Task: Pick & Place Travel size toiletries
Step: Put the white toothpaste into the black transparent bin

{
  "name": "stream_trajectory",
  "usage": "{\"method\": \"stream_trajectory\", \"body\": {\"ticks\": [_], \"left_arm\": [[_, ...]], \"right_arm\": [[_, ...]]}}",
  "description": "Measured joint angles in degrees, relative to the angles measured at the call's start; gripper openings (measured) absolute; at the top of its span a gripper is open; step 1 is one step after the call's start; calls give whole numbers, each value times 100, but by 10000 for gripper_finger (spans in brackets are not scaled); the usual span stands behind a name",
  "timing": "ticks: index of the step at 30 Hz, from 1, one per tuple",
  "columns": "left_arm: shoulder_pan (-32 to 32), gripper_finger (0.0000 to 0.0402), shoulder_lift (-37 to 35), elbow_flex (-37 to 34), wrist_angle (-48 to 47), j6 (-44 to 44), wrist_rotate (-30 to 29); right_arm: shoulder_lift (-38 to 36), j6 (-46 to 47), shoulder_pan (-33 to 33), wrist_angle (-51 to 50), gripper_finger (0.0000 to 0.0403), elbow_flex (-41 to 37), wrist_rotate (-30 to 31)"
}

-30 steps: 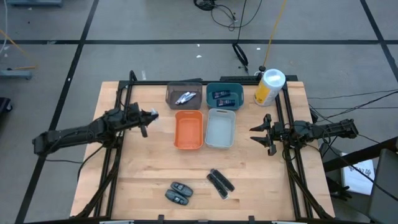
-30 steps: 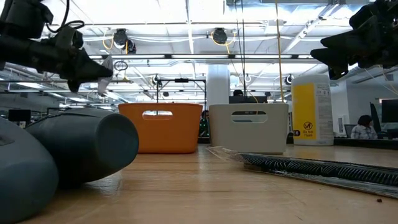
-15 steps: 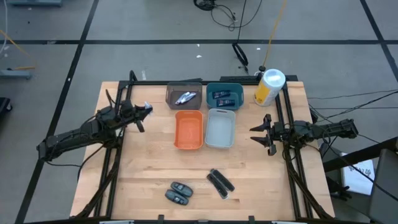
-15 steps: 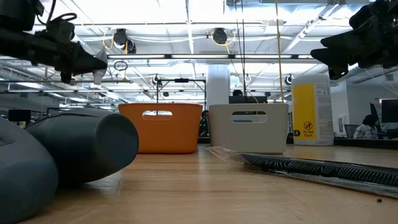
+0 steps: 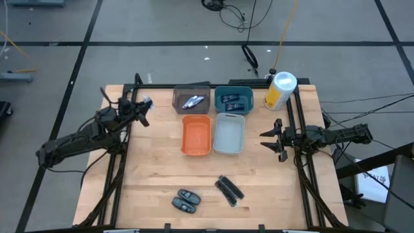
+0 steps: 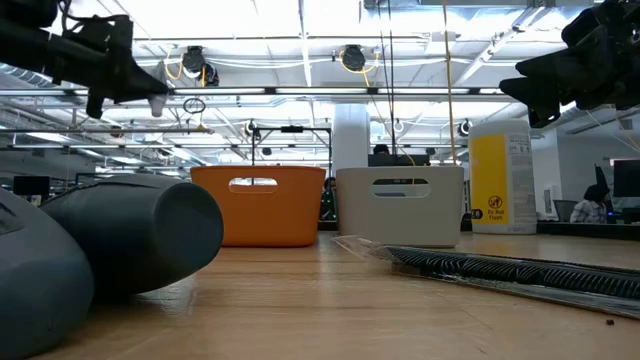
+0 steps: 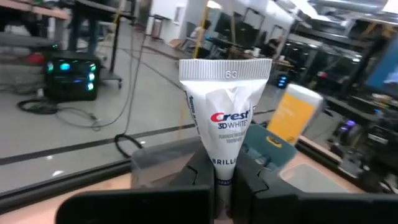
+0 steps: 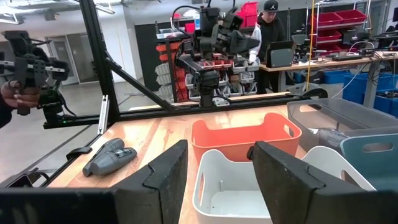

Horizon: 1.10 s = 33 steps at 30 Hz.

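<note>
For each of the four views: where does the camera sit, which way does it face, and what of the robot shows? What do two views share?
High: above the table, looking straight down; both arms show, left gripper at the left edge, right gripper open.
Low: at table-top height, facing the orange bin and white bin; both arms enter from above.
Left wrist: looks past its fingers, shut on a white tube.
Right wrist: looks past its open fingers across the bins.
Shared: high and right wrist views both show the orange bin.

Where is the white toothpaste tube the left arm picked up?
The white toothpaste tube is clamped in the left gripper, held above the table's far-left part, left of the grey bin.
</note>
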Motion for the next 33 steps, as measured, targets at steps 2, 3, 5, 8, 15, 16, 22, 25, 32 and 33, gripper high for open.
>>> {"method": "stream_trajectory", "body": {"ticks": [2, 3, 5, 8, 15, 16, 22, 25, 32, 33], "left_arm": [[0, 16, 174, 48, 24, -38, -60], [0, 17, 283, 63, 34, -43, -58], [0, 15, 525, 64, 53, -84, -40], [0, 5, 899, 64, 69, -153, -39], [37, 17, 1756, 128, 337, -299, -36], [72, 14, 1873, 206, 262, -299, -33], [385, 12, 2649, 1080, -481, -190, -26], [534, 17, 3058, 1611, -777, 2, -16], [800, 10, 4103, 2699, -1052, 468, 290], [831, 13, 4236, 2828, -1058, 521, 328]], "right_arm": [[1, 0, -1, 0, 171, 0, 1], [2, 0, 0, 2, 171, 0, 2], [0, 9, 0, 4, 171, 0, 2], [0, 13, 0, 5, 171, 0, 2], [2, 15, 0, 7, 171, 0, 2], [1, 15, 0, 6, 171, 0, 2], [2, 15, -1, 7, 171, 0, 2], [2, 15, 0, 7, 171, 0, 2], [2, 15, 0, 9, 171, 0, 2], [0, 15, -2, 9, 171, 0, 2]]}}
